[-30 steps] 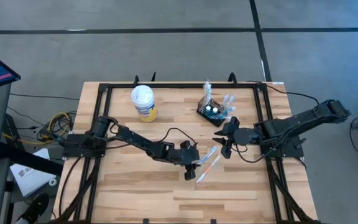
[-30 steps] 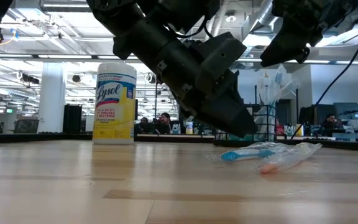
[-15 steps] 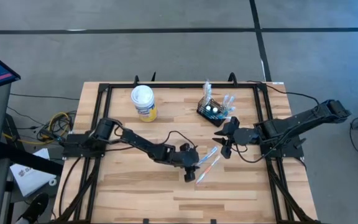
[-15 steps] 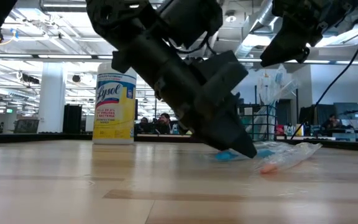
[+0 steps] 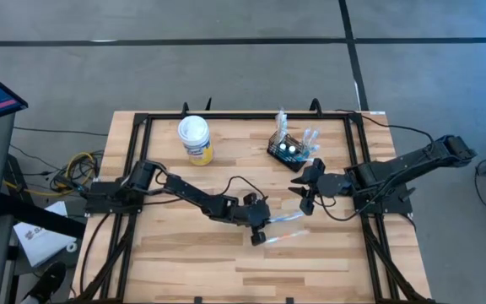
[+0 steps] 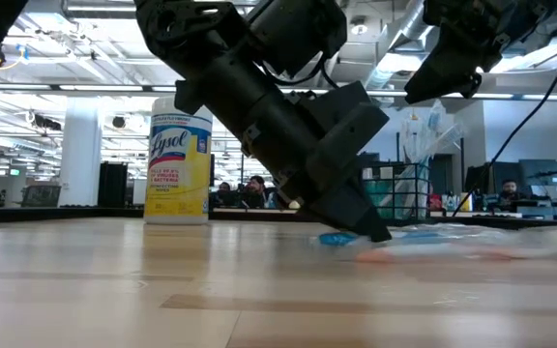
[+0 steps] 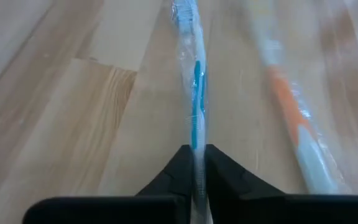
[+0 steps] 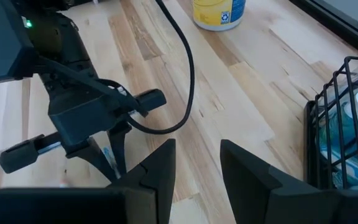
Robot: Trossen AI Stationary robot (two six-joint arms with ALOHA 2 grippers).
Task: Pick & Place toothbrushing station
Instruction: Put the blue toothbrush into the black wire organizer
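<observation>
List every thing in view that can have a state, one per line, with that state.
left gripper: shut on the blue toothbrush, down at the table
blue toothbrush: wrapped in clear plastic, lying flat, pinched at one end
orange toothbrush: wrapped, lying flat beside the blue one, not held
right gripper: open, empty, raised near the caddy
black mesh caddy: upright, already holding items
wipes canister: upright, lid closed
</observation>
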